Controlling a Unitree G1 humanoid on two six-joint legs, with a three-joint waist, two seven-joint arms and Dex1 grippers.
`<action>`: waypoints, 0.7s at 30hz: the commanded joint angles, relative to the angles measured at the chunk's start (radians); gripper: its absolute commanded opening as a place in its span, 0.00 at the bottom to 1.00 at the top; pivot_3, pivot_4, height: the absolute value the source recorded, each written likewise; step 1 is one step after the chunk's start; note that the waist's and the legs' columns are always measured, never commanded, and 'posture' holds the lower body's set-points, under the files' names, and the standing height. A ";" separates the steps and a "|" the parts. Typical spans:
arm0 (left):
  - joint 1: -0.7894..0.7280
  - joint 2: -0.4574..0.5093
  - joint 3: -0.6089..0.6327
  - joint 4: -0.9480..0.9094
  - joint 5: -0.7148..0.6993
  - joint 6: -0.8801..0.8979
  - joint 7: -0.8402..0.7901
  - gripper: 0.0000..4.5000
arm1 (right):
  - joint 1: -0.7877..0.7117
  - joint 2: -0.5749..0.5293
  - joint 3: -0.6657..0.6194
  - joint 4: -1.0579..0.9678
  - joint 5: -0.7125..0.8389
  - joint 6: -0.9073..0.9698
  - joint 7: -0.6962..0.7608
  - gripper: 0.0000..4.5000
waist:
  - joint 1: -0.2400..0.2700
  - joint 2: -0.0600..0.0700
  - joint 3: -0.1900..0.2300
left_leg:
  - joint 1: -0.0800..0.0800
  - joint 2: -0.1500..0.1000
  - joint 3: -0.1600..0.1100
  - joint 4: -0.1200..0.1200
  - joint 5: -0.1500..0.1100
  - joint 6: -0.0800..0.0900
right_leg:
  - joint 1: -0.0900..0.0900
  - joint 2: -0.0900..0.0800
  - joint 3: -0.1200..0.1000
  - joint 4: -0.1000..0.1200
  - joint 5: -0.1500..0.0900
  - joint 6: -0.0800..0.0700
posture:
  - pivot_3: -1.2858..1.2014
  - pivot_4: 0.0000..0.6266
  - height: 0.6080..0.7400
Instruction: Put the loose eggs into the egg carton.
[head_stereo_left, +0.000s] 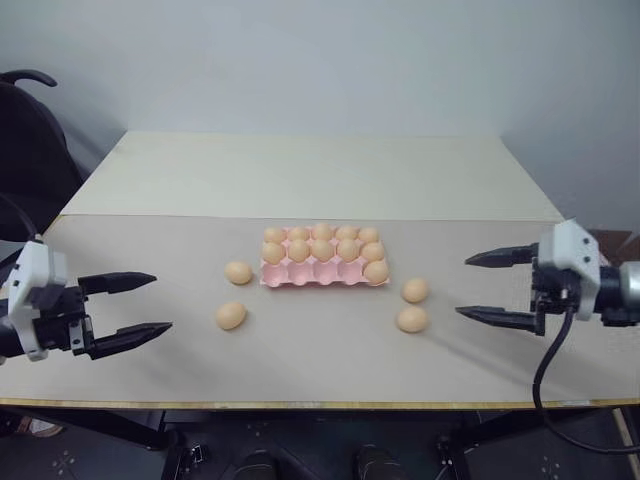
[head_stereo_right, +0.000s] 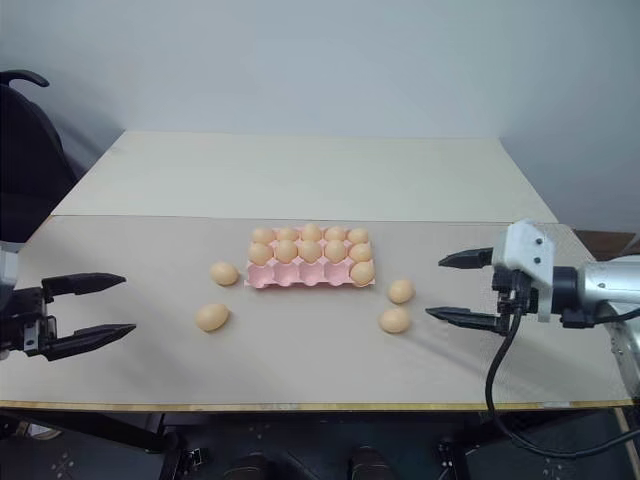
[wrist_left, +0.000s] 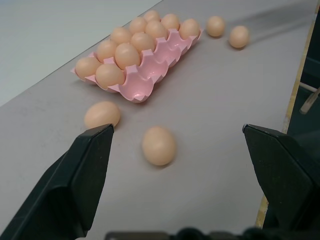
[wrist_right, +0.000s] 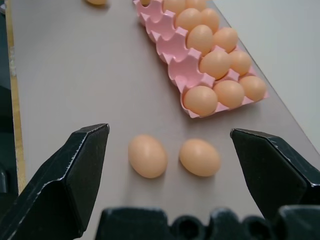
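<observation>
The pale pink egg carton (head_stereo_left: 310, 277) lies mid-table. Its two far rows are full of eggs, and the near row holds one egg at its right end beside several empty cups. Two loose eggs lie left of it, one (head_stereo_left: 238, 272) close to the carton and one (head_stereo_left: 231, 316) nearer the front. Right of it lie two more, one (head_stereo_left: 415, 290) behind the other (head_stereo_left: 411, 320). My left gripper (head_stereo_left: 162, 302) hovers open over the table's left side, pointing at the left pair (wrist_left: 159, 145). On the right, the right gripper (head_stereo_left: 462, 286) is open, facing the right pair (wrist_right: 147, 155).
A black chair (head_stereo_left: 30, 130) stands past the table's back left corner. The table's front edge (head_stereo_left: 320, 404) runs just below both grippers. A black cable (head_stereo_left: 545, 375) hangs from the right wrist. Bare tabletop stretches behind the carton to the wall.
</observation>
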 joint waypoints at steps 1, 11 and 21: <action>-0.018 0.015 0.023 -0.018 -0.023 0.004 -0.008 1.00 | -0.010 0.042 0.100 -0.017 -0.115 -0.100 -0.042 1.00 | -0.001 0.000 0.000 | 0.000 0.000 0.000 0.000 0.000 0.000 | 0.000 0.000 0.000 0.000 0.000 0.000 | 0.52 0.24 1.00; -0.051 0.026 0.004 0.001 -0.017 0.009 -0.028 1.00 | -0.086 0.186 0.303 0.140 -0.323 -0.236 -0.118 1.00 | -0.002 0.000 0.000 | -0.001 0.000 0.000 0.000 0.000 0.000 | -0.001 0.000 0.000 0.000 0.000 0.000 | 0.52 0.24 1.00; -0.036 0.017 0.018 -0.030 -0.022 0.030 -0.017 1.00 | -0.121 0.238 0.356 0.242 -0.385 -0.261 -0.123 0.64 | -0.001 0.000 0.000 | -0.001 0.000 0.000 0.000 0.000 0.000 | -0.001 0.000 0.000 0.000 0.000 0.000 | 0.52 0.24 1.00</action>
